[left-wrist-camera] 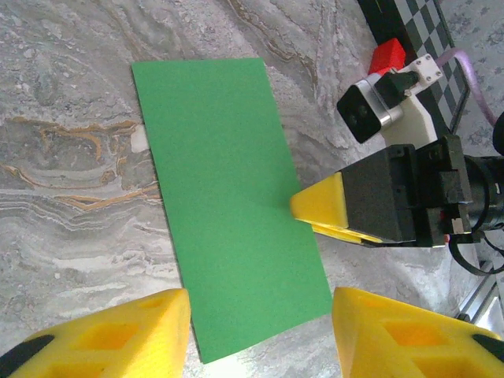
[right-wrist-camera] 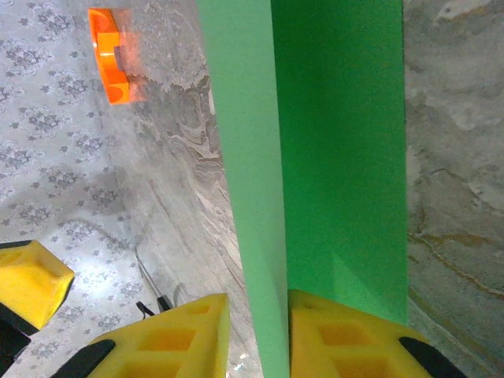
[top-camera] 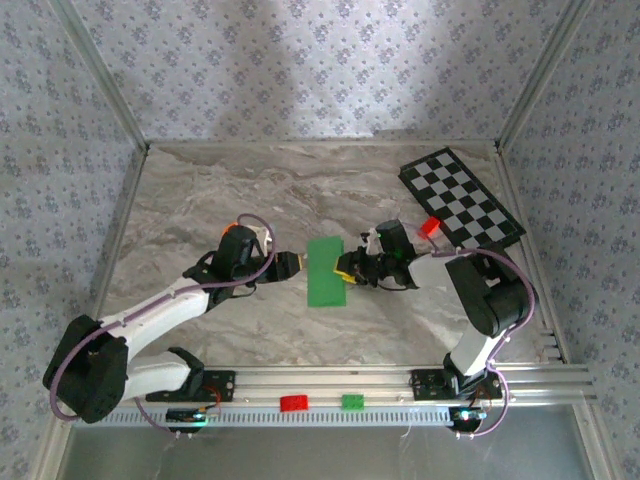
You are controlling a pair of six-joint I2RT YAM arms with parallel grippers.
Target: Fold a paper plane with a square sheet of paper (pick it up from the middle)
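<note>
Green paper sheet [top-camera: 326,272] [left-wrist-camera: 228,197] [right-wrist-camera: 339,142] lies mid-table as a long rectangle, not a square, on the marble table [top-camera: 200,200] btwn the two arms, its right long edge raised.

Right gripper [top-camera: 345,268] [left-wrist-camera: 319,213] [right-wrist-camera: 260,315] meets the sheet at its right long edge, approx halfway along. Its jaws sit nearly together astride that edge. In the right wrist view a paler strip of the paper runs up from btwn the yellow fingers [right-wrist-camera: 173,339], w/ the darker green area lying to one side. Cannot tell whether the jaws pinch the paper or just bracket it.

Left gripper [top-camera: 293,263] [left-wrist-camera: 260,331] points at the sheet from the opposite side, just beside its left long edge in the top view. Its jaws stand well apart w/ nothing clamped. In its own wrist view one corner of the sheet reaches in btwn the two fingers.

Further out: a red brick [top-camera: 430,226] [left-wrist-camera: 387,57] sits beyond the right gripper, next to the checkered board [top-camera: 462,198] at the table's far right. A second red brick [top-camera: 294,403] and a green brick [top-camera: 353,402] rest on the front rail.
</note>
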